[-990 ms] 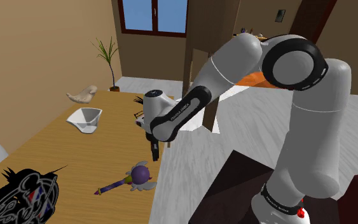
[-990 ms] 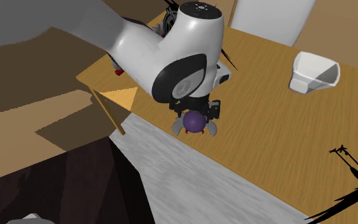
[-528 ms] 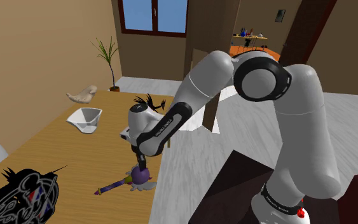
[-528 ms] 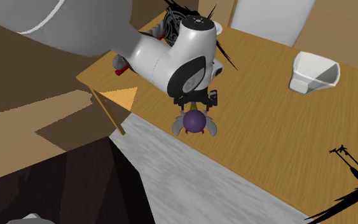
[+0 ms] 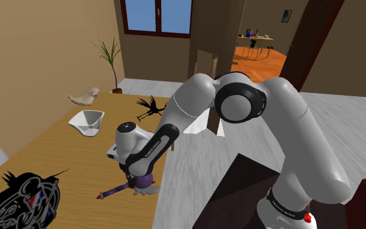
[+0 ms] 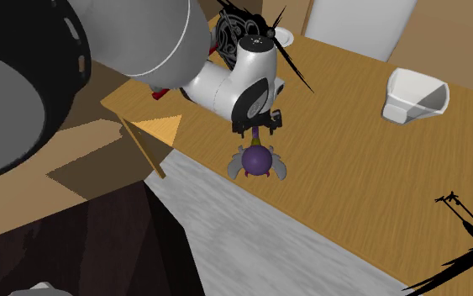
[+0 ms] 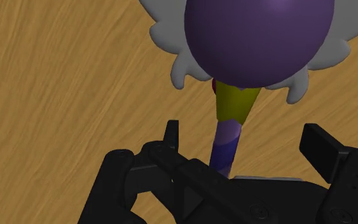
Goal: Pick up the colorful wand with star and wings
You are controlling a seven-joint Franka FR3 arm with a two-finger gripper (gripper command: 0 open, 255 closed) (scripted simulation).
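— While the gripper (image 5: 136,177) hangs this low over the wand (image 5: 117,189), which step is in hand?
— The end of the approach, I'd say, just ahead of the grasp. The wand lies flat on the wooden table (image 5: 51,162), close to the edge on the stand's (image 5: 240,188) side, its purple head (image 6: 257,158) and grey wings (image 6: 280,171) toward that edge.
— And the jaws?
— Spread wide. On the wrist camera the striped handle (image 7: 225,143) runs between the two black fingers (image 7: 320,146). Neither seems to touch it, though the hand's body hides the handle's lower part.
— So nothing is held.
— Not yet, by my reading. Next comes a small drop until the fingertips flank the handle below the yellow collar (image 7: 234,102), then a squeeze and a straight lift.
— Any worry?
— That handle looks thin; gripped off-centre, it could slip out.
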